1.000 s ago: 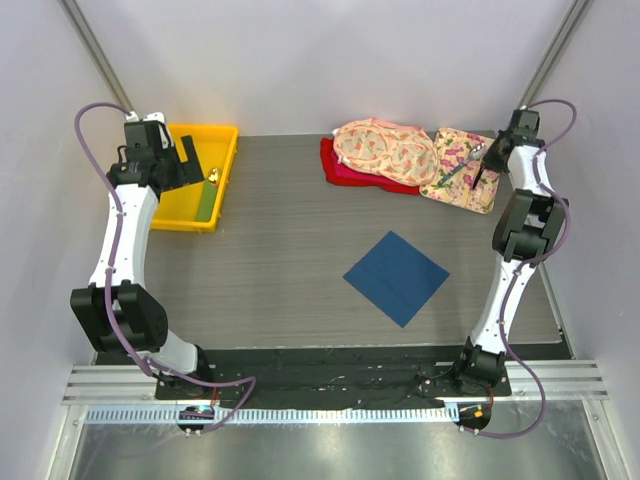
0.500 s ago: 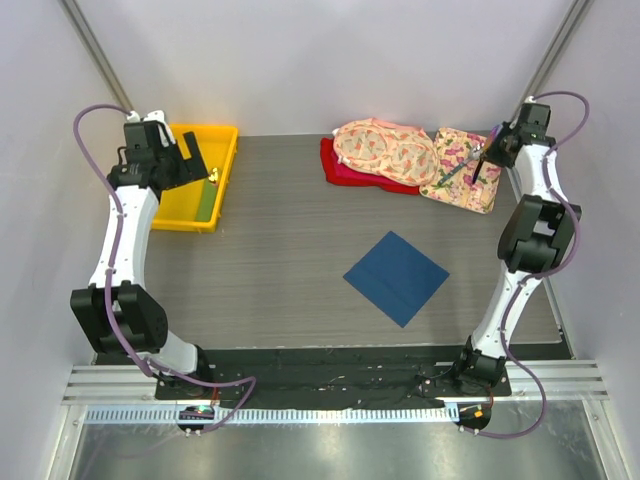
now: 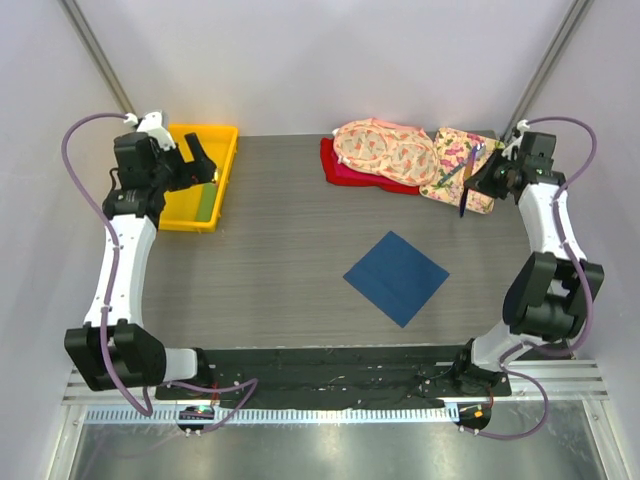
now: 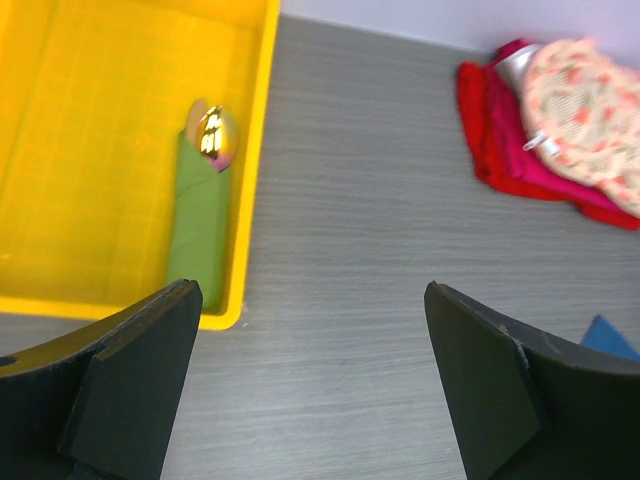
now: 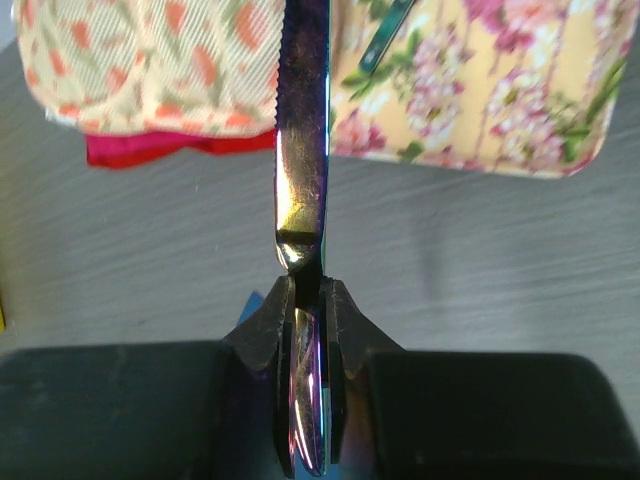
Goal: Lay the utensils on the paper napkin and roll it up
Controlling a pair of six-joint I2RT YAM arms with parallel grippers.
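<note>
My right gripper point(image 5: 308, 290) is shut on the handle of a slim iridescent knife point(image 5: 303, 150), whose serrated blade points away from the wrist. In the top view, this gripper point(image 3: 478, 180) holds the knife point(image 3: 465, 195) over the near edge of the yellow floral cloth point(image 3: 455, 160). Another utensil point(image 5: 385, 40) with a greenish handle lies on that cloth. The navy paper napkin point(image 3: 396, 277) lies flat mid-table, apart from both grippers. My left gripper point(image 4: 310, 390) is open and holds nothing. It hovers beside the yellow tray point(image 3: 180, 215) at the back left.
The yellow tray point(image 4: 255, 180) holds a flat green strip point(image 4: 198, 225) with a small golden object point(image 4: 215, 135) at its top. A pink floral cloth point(image 3: 382, 150) lies over a red cloth point(image 3: 340, 168) at the back centre. A corner of the napkin point(image 4: 610, 335) shows in the left wrist view.
My right gripper has lifted the knife off the yellow floral cloth and drawn it toward the cloth's near edge. The right elbow swung outward to the right. The left gripper shifted slightly.
</note>
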